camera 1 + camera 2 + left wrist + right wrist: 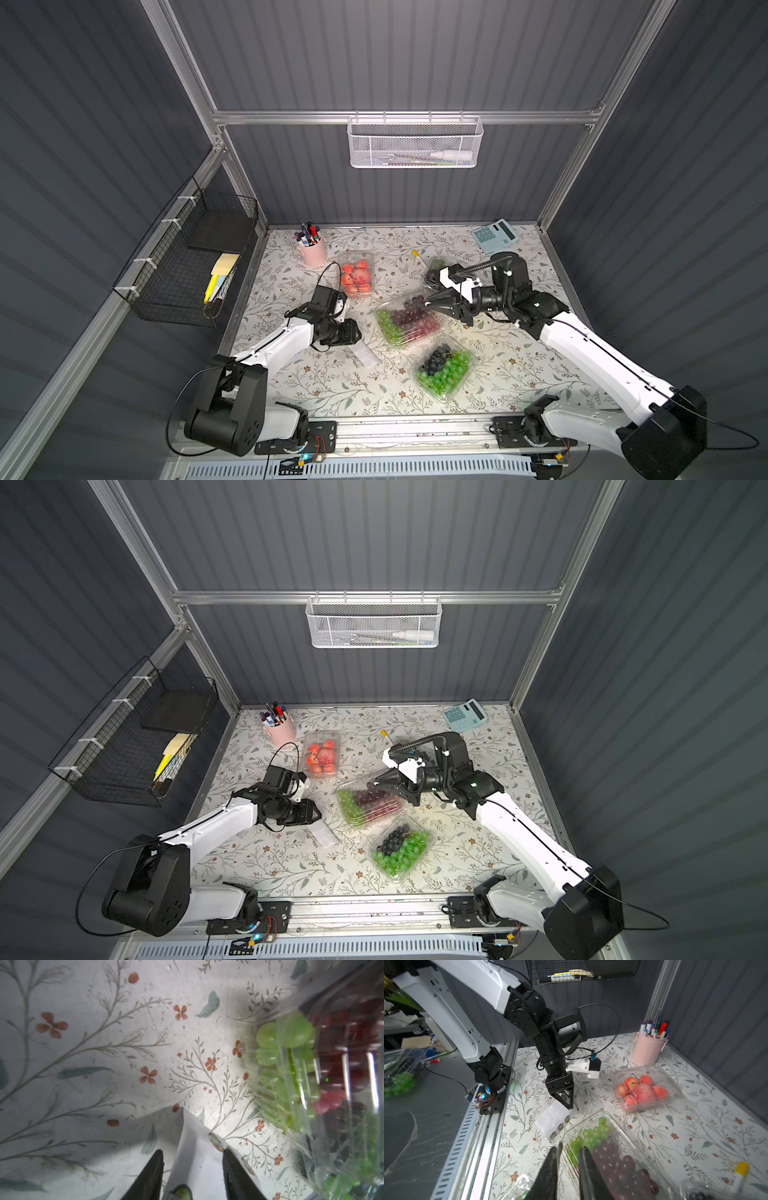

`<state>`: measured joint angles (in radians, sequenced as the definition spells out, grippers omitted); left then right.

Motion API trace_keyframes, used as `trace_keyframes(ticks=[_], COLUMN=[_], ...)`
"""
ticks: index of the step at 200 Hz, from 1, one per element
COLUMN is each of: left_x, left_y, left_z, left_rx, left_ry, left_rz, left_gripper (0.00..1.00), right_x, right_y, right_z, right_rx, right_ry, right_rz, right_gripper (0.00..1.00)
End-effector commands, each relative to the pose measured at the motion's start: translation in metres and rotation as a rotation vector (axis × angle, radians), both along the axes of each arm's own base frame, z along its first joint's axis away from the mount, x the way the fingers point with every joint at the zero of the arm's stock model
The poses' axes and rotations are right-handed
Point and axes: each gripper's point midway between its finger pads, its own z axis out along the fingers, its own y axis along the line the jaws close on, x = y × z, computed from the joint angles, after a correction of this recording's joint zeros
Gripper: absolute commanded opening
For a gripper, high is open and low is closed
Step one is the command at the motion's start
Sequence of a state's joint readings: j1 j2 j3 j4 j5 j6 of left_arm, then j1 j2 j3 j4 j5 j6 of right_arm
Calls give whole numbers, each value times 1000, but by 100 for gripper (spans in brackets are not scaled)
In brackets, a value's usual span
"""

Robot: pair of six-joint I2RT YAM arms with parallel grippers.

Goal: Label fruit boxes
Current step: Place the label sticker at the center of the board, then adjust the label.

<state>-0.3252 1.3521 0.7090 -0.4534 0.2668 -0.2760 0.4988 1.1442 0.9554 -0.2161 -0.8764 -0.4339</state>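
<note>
On the table [519, 374], four fruit boxes [409, 320], one sticker sheet [556, 1118] — left gripper [192, 1149] apart, right gripper [569, 1148] unclear.

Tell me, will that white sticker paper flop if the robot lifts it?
Probably floppy: the sticker sheet looks paper-thin, a single sheet. Likely very light too, so a push may just slide it across the flat table.

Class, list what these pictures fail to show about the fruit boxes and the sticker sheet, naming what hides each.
- Fourth box: in both top views the right arm mostly covers it; the right wrist view's edge cuts it off.
- Sticker sheet print: too small or blurred in every view.
- Left pincer: in top views hidden beneath its own wrist.
</note>
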Motion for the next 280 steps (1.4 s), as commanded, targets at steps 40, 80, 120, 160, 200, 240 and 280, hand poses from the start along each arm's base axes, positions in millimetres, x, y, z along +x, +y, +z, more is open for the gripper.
trace_keyframes(ticks=[40,80,120,160,200,240,280], left_x=[19,20,-5,-25,-39,-54,-69], left_y=[8,-35,-72,-90,-107,-124,-140], left_z=[48,116,177,218,231,227,225], left_rx=[39,-185,-294,-303,-261,-207,-220], left_ry=[-117,-264,-645,-952,-1152,-1236,-1262], left_rz=[18,-141,-570,-878,-1083,-1271,-1383], left_gripper=[52,47,42,40,37,37,37], right_x=[-10,-16,-30,-43,-44,-35,-32], right_y=[-4,-5,0,7,17,26,33], right_z=[1,-3,-2,3,4,9,11], right_rx=[-103,-142,-98,-44,-24,-6,6], right_ry=[-375,-560,-596,-564,-527,-503,-491], right_rz=[49,107,201,287,327,300,306], right_gripper=[24,23,22,23,25,30,32])
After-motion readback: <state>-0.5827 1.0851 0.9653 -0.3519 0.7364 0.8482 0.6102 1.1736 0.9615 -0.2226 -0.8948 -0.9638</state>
